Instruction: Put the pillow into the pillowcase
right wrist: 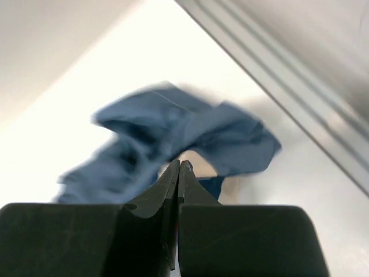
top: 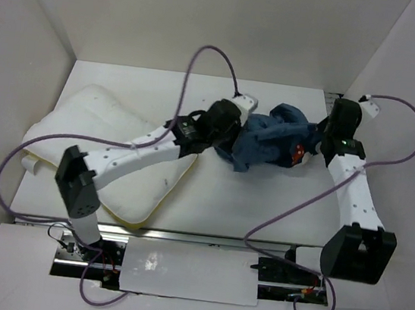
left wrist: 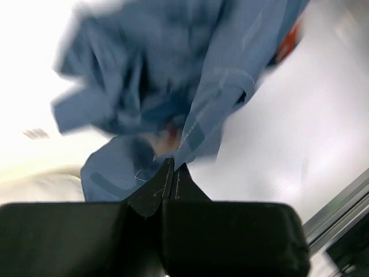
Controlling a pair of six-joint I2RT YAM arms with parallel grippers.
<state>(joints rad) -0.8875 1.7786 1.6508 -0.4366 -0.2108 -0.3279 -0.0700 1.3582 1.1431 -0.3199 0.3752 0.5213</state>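
Held up above the table, blurred crumpled pillowcase, left gripper clamped on it, right gripper closed, hold unclear.

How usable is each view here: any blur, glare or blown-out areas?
Top view: sharp, evenly lit. Left wrist: pillowcase smeared by blur, upper left washed out to white, fingers sharp. Right wrist: pillowcase blurred too, light softer.
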